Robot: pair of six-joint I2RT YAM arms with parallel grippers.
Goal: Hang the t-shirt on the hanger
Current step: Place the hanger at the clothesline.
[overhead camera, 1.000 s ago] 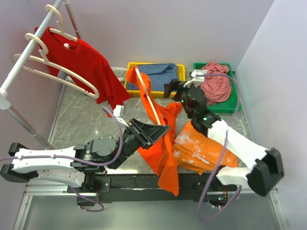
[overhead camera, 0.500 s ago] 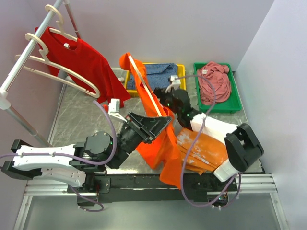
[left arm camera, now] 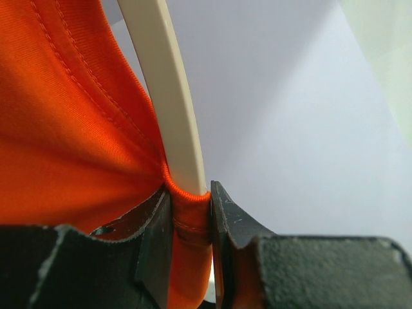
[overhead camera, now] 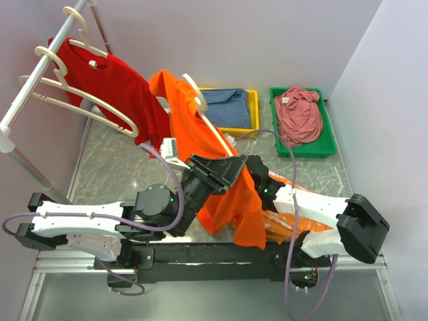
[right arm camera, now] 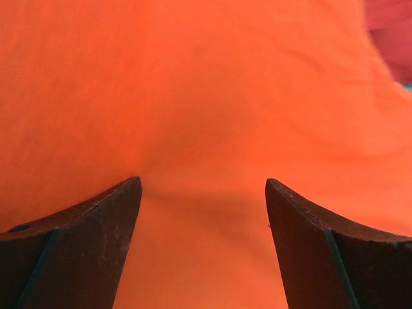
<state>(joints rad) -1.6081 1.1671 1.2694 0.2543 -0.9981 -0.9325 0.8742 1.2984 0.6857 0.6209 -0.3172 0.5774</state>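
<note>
Two claws: left claw [left arm camera: 191,215] clamps a t-shirt [overhead camera: 190,130] hem fold against the hanger [left arm camera: 168,96], both raised over the worktop [overhead camera: 114,167]; right claw [right arm camera: 203,193] gapes wide, empty, facing cloth. Risk: the narrow pinch may slip, letting the hanger slide out and the shirt fall.

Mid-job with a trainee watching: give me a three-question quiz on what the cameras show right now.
1. True or false: the right claw is shut on the t-shirt.
2. What lies in the green tray? A shoes; B dusty-pink cloth; C nothing.
3. Fill in: the ___ claw pinches the t-shirt's stitched edge right at the hanger.
Key: 1 false, its jaws stand open; 2 B; 3 left claw.
</note>
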